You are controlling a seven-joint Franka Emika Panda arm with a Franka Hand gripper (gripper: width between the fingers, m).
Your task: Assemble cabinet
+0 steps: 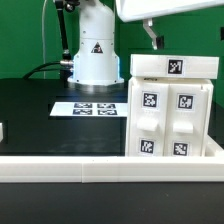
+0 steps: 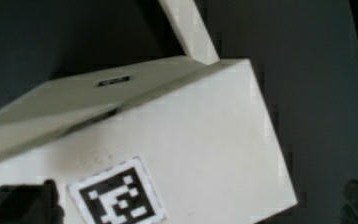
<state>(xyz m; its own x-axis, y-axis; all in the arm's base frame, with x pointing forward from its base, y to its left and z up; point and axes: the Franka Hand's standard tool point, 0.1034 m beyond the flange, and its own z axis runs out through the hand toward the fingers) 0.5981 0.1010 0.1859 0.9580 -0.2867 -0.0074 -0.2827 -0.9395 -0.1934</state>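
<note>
Gripper point(image 1: 155, 40) hovers just above the cabinet point(image 1: 170, 108), its fingers wide open

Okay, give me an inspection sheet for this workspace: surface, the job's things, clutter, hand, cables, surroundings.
Surface: black table, white rail along its near edge.
Job's things: cabinet stands upright at the exterior view's right, tagged panels fitted.
Clutter: nothing seen; marker board lies flat beside the robot base.
Hand: hand above the cabinet; fully open.
Cables: black cable by the base.
Surroundings: green wall behind.
</note>
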